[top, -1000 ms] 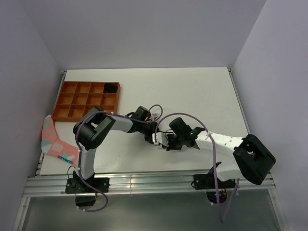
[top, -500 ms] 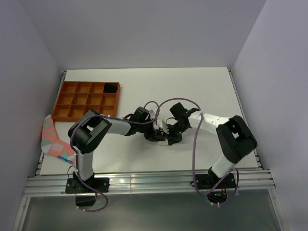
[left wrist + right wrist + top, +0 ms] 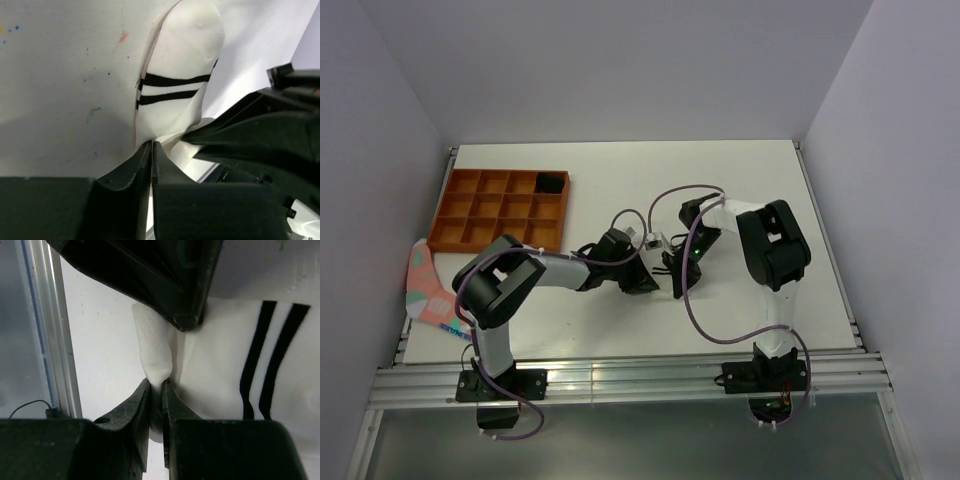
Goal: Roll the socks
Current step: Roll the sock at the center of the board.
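Observation:
The white sock [image 3: 176,75] with two black cuff stripes lies flat on the white table, seen in both wrist views. My left gripper [image 3: 151,145] is shut, its tips pinching the sock's near edge. My right gripper [image 3: 160,386] is shut on a folded-up lump of the white sock [image 3: 153,345], and the striped cuff [image 3: 270,355] spreads out to the right. From above, the left gripper [image 3: 645,283] and right gripper [image 3: 673,272] meet at mid-table and cover most of the sock. The black sock cannot be made out.
An orange compartment tray [image 3: 470,232] stands at the back left, with a small black item [image 3: 551,182] in one cell. A pink fabric piece with teal patches [image 3: 428,292] lies over the table's left edge. A metal rail [image 3: 42,330] runs along the near edge.
The right arm has folded back, its elbow swinging from the near right toward the table's middle. Both grippers shifted slightly away from the near edge. The left gripper's jaws have closed further.

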Controlling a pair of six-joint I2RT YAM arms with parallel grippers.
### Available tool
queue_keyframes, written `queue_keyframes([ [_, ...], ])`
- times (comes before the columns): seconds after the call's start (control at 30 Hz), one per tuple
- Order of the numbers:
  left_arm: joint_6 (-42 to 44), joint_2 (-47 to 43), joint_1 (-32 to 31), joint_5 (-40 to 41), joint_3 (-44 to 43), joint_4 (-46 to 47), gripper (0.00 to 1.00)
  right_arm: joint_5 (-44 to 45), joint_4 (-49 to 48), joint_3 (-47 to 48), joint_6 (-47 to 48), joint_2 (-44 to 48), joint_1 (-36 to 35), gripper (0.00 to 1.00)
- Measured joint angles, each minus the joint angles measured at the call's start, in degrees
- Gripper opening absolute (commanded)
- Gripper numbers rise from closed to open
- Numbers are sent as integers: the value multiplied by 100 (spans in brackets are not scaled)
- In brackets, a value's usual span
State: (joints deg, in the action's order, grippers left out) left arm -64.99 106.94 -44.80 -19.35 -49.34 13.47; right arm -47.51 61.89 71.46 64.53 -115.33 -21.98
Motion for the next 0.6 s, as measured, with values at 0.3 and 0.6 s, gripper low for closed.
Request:
queue_keyframes([
  [0.3, -20, -282, -164, 538, 275, 96, 4, -59, 885, 715, 168, -417, 90, 7],
  [0.6, 249, -566, -396, 1311, 492, 90, 4, 116, 1263, 828, -273, -925, 98, 6],
])
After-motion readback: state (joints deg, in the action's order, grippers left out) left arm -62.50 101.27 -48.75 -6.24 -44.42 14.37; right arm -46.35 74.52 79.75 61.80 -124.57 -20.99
